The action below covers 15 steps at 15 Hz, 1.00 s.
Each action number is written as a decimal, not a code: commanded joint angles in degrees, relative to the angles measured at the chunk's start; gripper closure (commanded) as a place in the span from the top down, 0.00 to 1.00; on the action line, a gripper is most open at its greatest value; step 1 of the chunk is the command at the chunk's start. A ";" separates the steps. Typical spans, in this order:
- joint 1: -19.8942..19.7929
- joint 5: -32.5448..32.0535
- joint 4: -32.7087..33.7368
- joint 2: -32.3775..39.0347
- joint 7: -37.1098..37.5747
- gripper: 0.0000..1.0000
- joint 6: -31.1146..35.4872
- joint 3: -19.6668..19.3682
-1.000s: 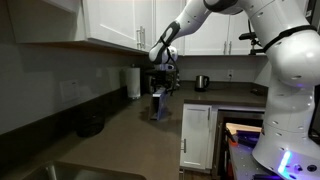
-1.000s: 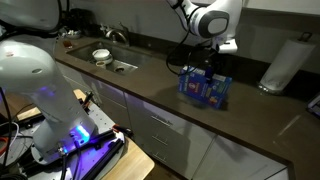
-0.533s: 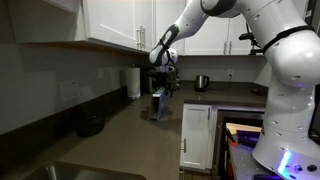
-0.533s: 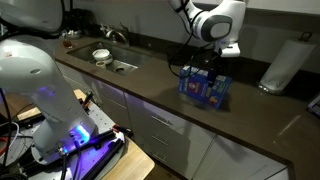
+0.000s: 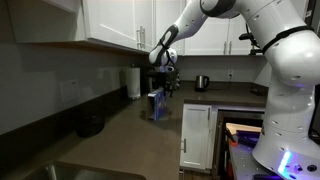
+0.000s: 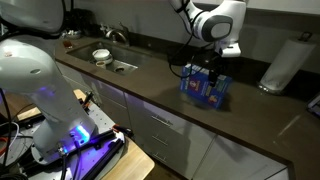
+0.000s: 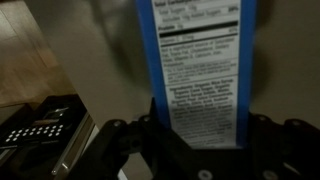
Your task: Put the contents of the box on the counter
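The black two-fingered gripper point(image 6: 212, 70) is clamping shut on the upper end of the small flat blue cardboard box point(image 6: 205, 89). The box is standing upright on the long dark grey-brown counter point(image 6: 140, 82). In the wrist view the box point(image 7: 197, 65) is stretching lengthwise away from the camera, its white printed panel facing the lens. A white paper towel roll point(image 6: 283, 62) is standing near the wall, well to one side. A sink point(image 6: 120, 67) with white bowls in it is sitting well apart, farther along the counter.
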 commanded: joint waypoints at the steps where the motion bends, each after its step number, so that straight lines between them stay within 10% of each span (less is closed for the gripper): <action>1: -0.17 1.65 0.41 -0.45 -2.29 0.71 -0.29 -0.13; 10: 0.85 0.19 -2.25 -4.01 -2.75 0.62 0.66 -0.81; 15: 0.95 0.56 -3.22 -4.40 -2.90 0.96 0.46 -0.90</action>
